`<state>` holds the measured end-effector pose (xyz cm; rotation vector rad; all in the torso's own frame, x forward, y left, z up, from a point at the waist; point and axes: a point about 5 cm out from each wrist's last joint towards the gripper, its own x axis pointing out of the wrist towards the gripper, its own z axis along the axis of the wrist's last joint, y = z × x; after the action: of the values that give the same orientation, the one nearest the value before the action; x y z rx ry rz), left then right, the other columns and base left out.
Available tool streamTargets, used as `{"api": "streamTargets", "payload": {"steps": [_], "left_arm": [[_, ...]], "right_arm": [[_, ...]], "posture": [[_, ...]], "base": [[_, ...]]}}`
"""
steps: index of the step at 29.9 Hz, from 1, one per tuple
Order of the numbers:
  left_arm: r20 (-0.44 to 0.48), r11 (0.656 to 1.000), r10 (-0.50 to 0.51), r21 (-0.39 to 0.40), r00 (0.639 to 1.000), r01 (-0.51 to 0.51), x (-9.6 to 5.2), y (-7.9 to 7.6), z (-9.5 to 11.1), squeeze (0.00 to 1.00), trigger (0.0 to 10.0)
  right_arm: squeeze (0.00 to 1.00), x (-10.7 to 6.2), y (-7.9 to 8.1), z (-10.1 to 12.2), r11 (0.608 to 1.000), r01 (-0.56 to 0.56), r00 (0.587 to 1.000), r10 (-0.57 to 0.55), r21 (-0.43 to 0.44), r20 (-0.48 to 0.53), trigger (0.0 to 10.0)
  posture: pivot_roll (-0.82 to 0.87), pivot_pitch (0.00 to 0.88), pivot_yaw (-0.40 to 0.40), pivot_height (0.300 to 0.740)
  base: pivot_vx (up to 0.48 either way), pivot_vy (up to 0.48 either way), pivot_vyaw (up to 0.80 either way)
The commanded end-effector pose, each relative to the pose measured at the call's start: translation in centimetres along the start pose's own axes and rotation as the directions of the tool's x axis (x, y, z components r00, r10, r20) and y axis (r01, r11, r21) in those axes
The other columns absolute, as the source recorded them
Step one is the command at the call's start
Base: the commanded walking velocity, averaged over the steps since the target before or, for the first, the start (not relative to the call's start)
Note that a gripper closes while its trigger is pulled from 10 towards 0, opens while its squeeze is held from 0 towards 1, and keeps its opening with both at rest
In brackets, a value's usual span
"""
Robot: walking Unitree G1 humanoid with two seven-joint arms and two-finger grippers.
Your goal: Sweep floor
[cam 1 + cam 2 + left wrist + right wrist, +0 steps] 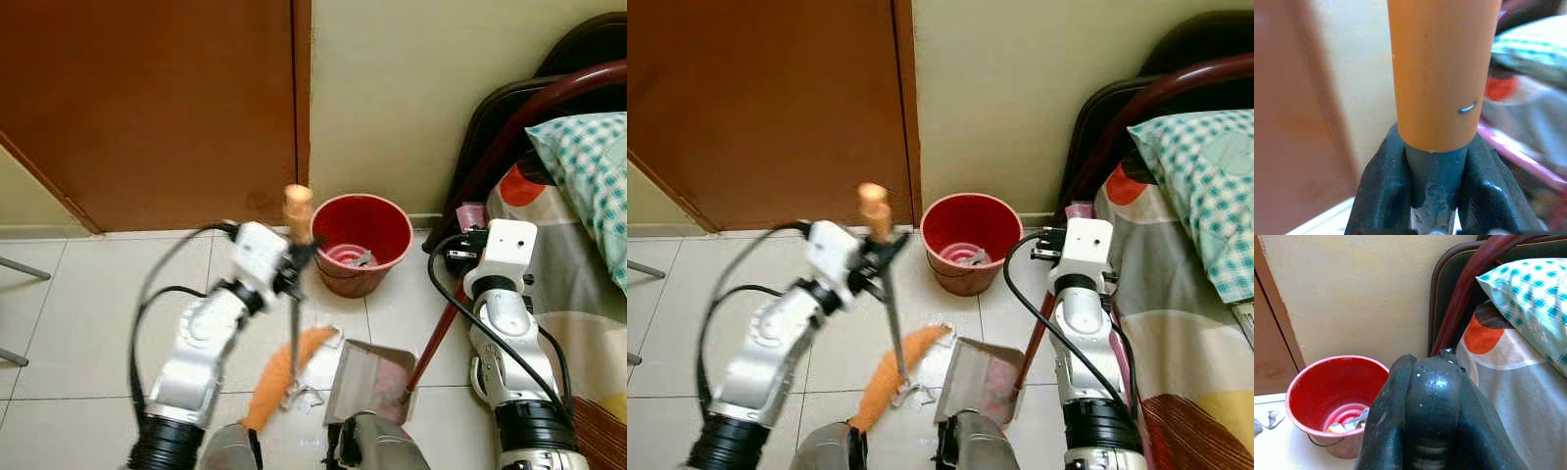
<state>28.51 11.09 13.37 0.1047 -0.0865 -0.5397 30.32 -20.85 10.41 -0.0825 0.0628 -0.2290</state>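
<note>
Your left end effector (294, 262) is clenched on the broom (294, 333), gripping the thin metal shaft just under its orange handle cap; the left wrist view shows both black fingers (1382, 188) pressed tight against the shaft. The broom's orange bristle head (279, 377) rests on the tiled floor (88, 304), touching a small pile of torn paper scraps (318, 338) just beside the mouth of the dustpan (370, 380).

Your right end effector (468, 245) is closed around the dustpan's dark red pole (436, 338), which leans up from the pan toward the bed (578, 294); in the right wrist view the fingers (1432, 401) wrap the pole fully.

The red bucket (361, 243) stands against the wall beyond the pan and already holds some rubbish.

What could go wrong from here, in my judgement:
- The scraps are light, so a fast stroke could flick them past the pan or under its lip if the pan's edge is not flat on the tiles
- The broom is held high on a slim shaft, so the head can twist or skate sideways and the shaft could slip in the grip
- The pan's pole is tilted; pushing bristles hard into the pan may shove it back toward your feet
- The right arm's black cable (460, 313) hangs near the pole and could snag
</note>
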Motion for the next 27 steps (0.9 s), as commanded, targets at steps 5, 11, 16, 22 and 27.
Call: {"api": "streamTargets", "payload": {"steps": [5,11,16,22,27], "left_arm": [[-0.026,0.969,0.229,0.099,0.973,-0.226,-1.9,3.2,-0.5,0.0,10.0],[-0.053,0.973,0.222,0.073,0.974,-0.218,-2.9,2.0,-1.6,0.0,10.0],[-0.04,0.98,0.188,0.077,0.981,-0.185,-2.3,0.7,-1.4,0.0,10.0],[0.043,0.964,0.245,0.097,0.969,-0.248,-2.2,0.7,0.6,0.0,10.0],[0.044,0.965,0.246,0.077,0.968,-0.249,-2.8,-0.3,0.7,0.0,10.0]], "right_arm": [[0.0,0.1,-0.3,0.4,1.0,-0.016,1.0,0.016,0.002,0.02,10.0],[0.0,-0.8,0.2,-0.3,0.999,-0.038,0.999,0.038,0.017,0.004,10.0],[0.0,-1.2,0.9,-0.9,0.998,-0.062,0.998,0.062,0.024,-0.02,10.0],[0.0,-1.2,2.0,-1.8,0.986,-0.161,0.984,0.163,0.037,-0.078,10.0],[0.0,-1.3,3.1,-2.4,0.973,-0.228,0.966,0.232,0.04,-0.111,10.0]], "posture": [[-0.03,0.188,-0.051,0.74],[-0.03,0.178,-0.042,0.74],[-0.03,0.166,-0.037,0.74],[-0.01,0.156,-0.035,0.74],[0.01,0.151,-0.036,0.74]], "base": [[0.0,0.0,0.0],[0.0,0.0,0.0],[0.0,0.0,0.0],[0.0,0.0,0.0],[0.0,0.0,0.0]]}}
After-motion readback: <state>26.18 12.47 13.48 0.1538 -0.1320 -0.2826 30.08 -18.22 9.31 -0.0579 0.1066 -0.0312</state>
